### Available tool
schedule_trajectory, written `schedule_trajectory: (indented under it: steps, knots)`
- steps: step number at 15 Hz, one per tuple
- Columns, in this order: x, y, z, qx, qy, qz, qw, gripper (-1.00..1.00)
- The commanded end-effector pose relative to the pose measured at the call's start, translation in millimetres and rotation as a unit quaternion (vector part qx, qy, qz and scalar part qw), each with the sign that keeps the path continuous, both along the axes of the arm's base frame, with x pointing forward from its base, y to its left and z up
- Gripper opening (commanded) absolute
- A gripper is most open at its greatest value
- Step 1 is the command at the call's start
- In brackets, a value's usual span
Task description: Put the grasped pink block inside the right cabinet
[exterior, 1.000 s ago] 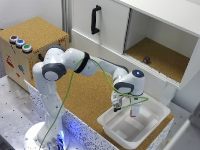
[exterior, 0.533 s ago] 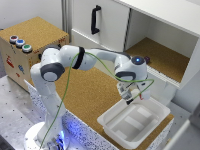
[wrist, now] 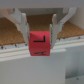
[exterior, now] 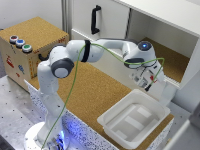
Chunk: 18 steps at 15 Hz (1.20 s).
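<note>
Pink block [wrist: 39, 43], black "L" mark on face, clamped in hand [wrist: 39, 31].

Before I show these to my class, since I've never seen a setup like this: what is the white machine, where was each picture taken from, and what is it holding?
The white machine is a robot arm with joints, standing on a base. One picture comes from a camera off the arm, showing the whole scene. The other comes from a camera on the arm's wrist, looking past its gripper, a two-fingered clamp. In that close view, the fingers are shut on a small pinkish-red block. In the wide view the gripper is near the open white cabinet with a cork-brown floor. Below it a white plastic tray rests on a cork-topped surface. At the exterior view's left stands a cork-covered box with coloured buttons.
</note>
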State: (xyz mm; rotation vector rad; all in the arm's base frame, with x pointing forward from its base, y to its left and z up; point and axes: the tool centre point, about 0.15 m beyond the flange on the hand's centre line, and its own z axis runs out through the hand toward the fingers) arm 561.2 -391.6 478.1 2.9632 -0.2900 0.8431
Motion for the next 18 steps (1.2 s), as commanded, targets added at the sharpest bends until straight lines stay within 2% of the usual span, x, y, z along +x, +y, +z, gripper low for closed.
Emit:
schedule_trajectory:
  steps: [1,5,8,13,16,17,18]
  knots:
    - [53,-12,17,0.057,0.007,0.080,0.995,-1.00]
    - [71,7,21,0.057,-0.040,0.095,0.993,-1.00]
    - [93,19,17,0.055,-0.058,0.102,0.992,-1.00]
    - [131,39,8,0.053,-0.048,0.099,0.992,-1.00]
    - [151,57,5,0.031,-0.026,0.096,0.995,-1.00]
    - [150,60,6,0.016,-0.027,0.076,0.997,1.00]
    - [144,57,12,0.029,-0.032,0.074,0.996,1.00]
